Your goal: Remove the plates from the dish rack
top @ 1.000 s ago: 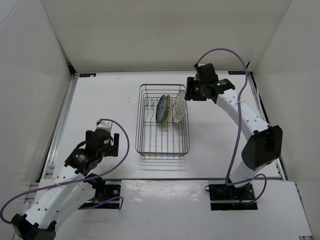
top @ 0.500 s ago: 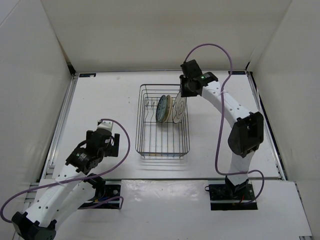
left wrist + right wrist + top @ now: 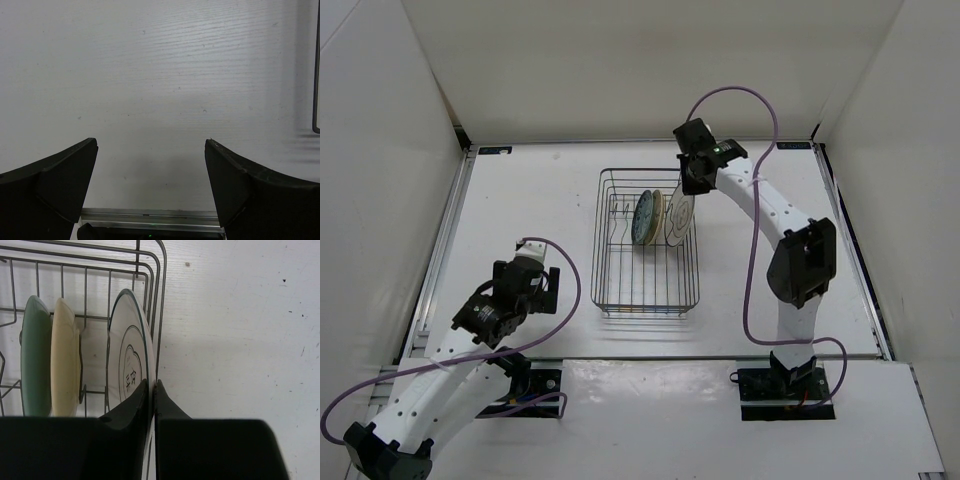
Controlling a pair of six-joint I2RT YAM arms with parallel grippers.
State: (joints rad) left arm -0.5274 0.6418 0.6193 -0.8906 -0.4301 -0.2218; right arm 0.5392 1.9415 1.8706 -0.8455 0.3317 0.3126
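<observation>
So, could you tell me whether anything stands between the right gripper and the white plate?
Nothing visible does: the right gripper pinches the rim of the white plate. A side wire of the dish rack runs right beside the fingertips, so it might snag on lifting.

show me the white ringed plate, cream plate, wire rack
white round plate with dark rings (image 3: 127, 365): right wrist view, face
cream-yellow round plate (image 3: 65, 360): right wrist view, edge
dark wire dish rack (image 3: 645, 303): top view, near wall

White arms (image 3: 767, 207), black joints (image 3: 800, 265), purple cables (image 3: 732, 88)
</observation>
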